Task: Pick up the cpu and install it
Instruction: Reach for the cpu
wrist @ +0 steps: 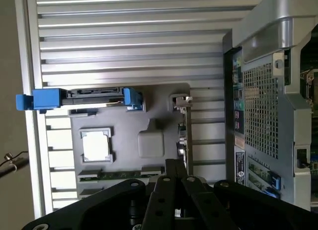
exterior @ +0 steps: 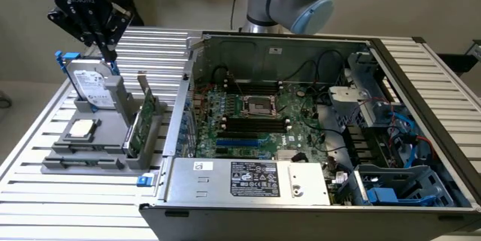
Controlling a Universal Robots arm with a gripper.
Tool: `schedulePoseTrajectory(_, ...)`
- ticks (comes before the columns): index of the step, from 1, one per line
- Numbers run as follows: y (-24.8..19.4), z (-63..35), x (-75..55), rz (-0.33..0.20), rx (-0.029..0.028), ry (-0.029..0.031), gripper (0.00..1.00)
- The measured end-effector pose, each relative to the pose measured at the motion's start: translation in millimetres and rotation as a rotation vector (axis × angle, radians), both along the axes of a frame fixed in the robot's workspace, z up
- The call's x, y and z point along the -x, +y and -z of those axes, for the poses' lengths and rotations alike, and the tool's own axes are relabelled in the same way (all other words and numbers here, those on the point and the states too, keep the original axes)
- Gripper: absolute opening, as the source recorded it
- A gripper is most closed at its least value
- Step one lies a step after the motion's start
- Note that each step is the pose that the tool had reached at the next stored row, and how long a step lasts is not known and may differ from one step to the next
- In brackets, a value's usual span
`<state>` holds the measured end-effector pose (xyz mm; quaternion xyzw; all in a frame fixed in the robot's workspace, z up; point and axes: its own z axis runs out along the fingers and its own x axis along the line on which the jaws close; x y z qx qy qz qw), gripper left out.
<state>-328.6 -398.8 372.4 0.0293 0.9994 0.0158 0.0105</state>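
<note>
Exterior view: I see the fingers (exterior: pixel 108 49) pressed together just over the upright hard drive (exterior: pixel 94 86); cpu (exterior: pixel 83 129) lies flat in the gray holder (exterior: pixel 79 163), the exterior view's left.

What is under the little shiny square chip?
The cpu lies flat in a square pocket of the grey holder, which stands on the slatted table. The chip covers the pocket's floor, so that part is hidden.
</note>
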Motion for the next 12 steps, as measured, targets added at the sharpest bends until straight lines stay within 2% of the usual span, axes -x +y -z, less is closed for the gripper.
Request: schedulePoseTrajectory(12,0.1,6.1,54.5,0.000,0.0000,0.0006,0.11)
